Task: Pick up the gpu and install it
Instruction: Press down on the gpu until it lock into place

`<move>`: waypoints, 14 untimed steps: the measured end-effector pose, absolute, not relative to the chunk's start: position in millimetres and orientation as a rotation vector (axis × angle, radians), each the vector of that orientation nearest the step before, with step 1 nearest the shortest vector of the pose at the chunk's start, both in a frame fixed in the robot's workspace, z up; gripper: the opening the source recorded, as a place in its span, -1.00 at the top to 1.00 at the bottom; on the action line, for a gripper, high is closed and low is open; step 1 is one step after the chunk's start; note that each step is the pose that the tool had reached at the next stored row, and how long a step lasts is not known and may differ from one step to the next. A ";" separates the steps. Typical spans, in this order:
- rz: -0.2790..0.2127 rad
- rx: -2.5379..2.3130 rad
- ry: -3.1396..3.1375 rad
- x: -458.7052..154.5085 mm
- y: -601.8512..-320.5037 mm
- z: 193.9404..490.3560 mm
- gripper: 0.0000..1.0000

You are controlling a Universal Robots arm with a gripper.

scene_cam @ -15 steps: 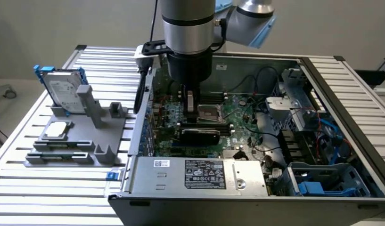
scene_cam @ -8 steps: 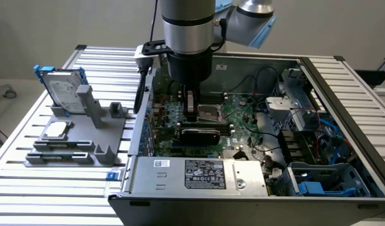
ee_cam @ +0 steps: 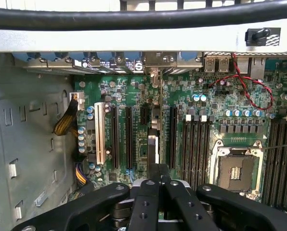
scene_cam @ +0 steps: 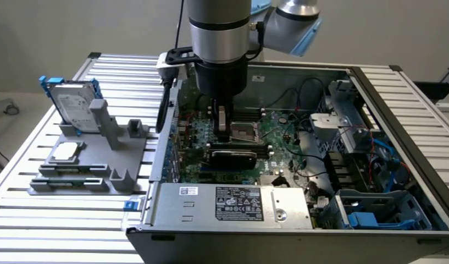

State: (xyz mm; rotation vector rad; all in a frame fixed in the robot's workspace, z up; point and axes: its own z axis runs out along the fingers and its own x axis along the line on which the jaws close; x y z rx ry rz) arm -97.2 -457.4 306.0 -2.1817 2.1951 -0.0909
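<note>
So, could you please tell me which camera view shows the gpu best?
The exterior view: the gpu turns its black cooler cover to that camera, below the gripper, over the motherboard. In the wrist view the gpu appears edge-on, a thin strip leaving the gripper's closed fingers.
</note>
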 end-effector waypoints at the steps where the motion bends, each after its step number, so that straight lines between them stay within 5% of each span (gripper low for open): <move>1: -0.091 -2.182 2.195 -97.2 -457.3 305.9 0.79; 14: -0.080 -2.184 2.198 -97.4 -454.6 286.8 0.79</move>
